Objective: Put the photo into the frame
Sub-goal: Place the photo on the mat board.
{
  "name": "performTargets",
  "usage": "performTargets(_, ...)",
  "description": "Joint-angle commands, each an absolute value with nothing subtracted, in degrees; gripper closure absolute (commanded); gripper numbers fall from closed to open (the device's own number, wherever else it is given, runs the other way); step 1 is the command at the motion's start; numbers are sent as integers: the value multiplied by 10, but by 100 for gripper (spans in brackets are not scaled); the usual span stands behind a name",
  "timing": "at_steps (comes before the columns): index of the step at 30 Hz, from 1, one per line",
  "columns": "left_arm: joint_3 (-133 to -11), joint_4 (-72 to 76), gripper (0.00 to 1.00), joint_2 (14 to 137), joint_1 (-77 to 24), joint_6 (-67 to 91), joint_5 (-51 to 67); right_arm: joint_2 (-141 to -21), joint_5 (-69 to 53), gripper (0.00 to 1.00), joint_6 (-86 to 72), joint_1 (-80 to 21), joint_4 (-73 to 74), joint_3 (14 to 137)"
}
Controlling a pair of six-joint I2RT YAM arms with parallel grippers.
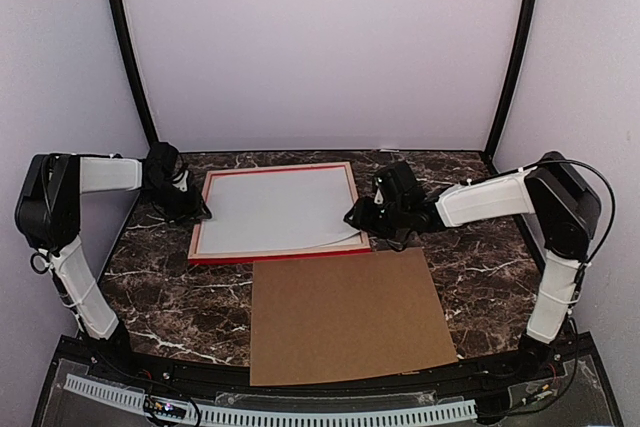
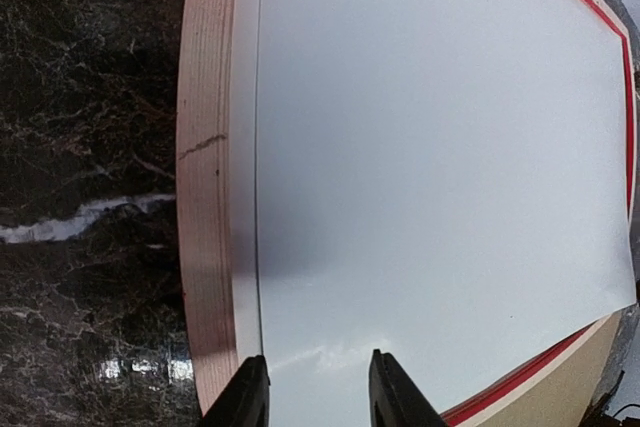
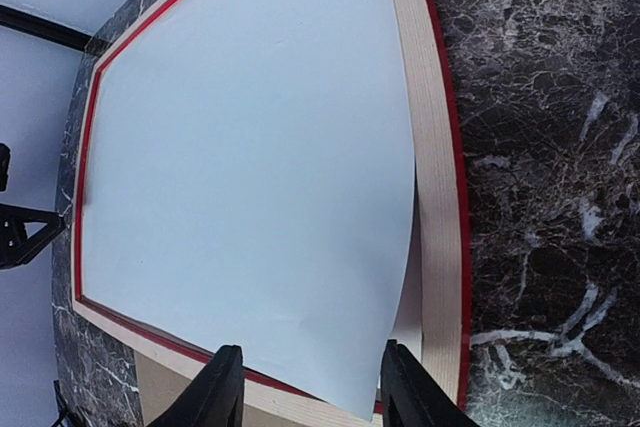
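2 jaws-apart claws, left gripper (image 1: 198, 212) and right gripper (image 1: 353, 217), flank the photo (image 1: 280, 212) lengthwise; its lower-right corner overrides the frame (image 1: 260, 255) by the right.

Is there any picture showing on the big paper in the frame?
No, the photo lying inside the frame shows only a plain white side facing up.

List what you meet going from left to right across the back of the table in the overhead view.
Left arm's fingers → left rail of the frame → photo, lying white side up in the frame → right arm's fingers. The brown board lies nearer, so it is left out.
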State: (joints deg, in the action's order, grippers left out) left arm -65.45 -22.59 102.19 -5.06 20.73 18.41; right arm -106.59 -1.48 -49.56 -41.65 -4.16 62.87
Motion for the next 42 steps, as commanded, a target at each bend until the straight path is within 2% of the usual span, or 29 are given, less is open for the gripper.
performTargets(1, -666, -243, 63, 980, -50, 205, 186, -1061, -9, 52, -484, -424, -34, 629)
performTargets(10, -667, -245, 62, 970, -49, 203, 185, -1091, -32, 52, -480, -425, -33, 642)
performTargets(20, -661, -247, 53, 957, -49, 198, 170, -1114, -36, 53, -474, -432, -11, 666)
performTargets(31, -651, -243, 52, 946, -49, 194, 166, -1155, -15, 54, -461, -449, 60, 723)
performTargets(42, -645, -242, 50, 944, -50, 191, 164, -1171, -31, 54, -454, -458, 55, 749)
